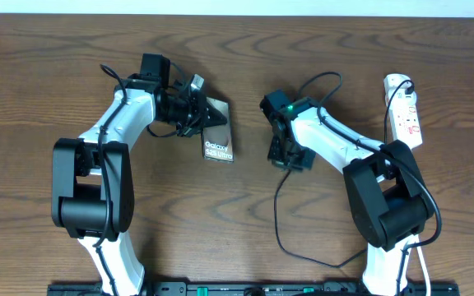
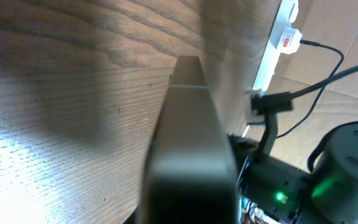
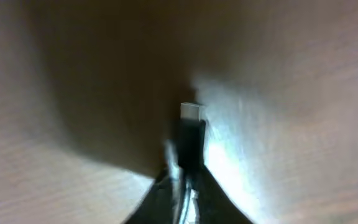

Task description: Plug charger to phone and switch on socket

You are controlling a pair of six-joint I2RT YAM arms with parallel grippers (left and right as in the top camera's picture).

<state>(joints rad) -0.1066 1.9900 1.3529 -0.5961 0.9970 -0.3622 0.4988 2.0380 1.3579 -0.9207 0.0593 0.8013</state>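
Observation:
The phone (image 1: 219, 144), dark with white "Galaxy" lettering, is at the table's middle left. My left gripper (image 1: 197, 111) is shut on its far end. In the left wrist view the phone (image 2: 188, 137) fills the centre edge-on and hides the fingers. My right gripper (image 1: 285, 154) is a short way right of the phone, shut on the charger's black connector (image 3: 191, 134), whose metal tip points at the wood. The connector's thin black cable also shows in the left wrist view. The white socket strip (image 1: 404, 111) lies at the far right and also shows in the left wrist view (image 2: 272, 50).
The charger's black cable (image 1: 278, 222) trails from my right gripper toward the table's front edge. The strip's white cord (image 1: 422, 255) runs down beside the right arm's base. Bare wood lies between phone and right gripper.

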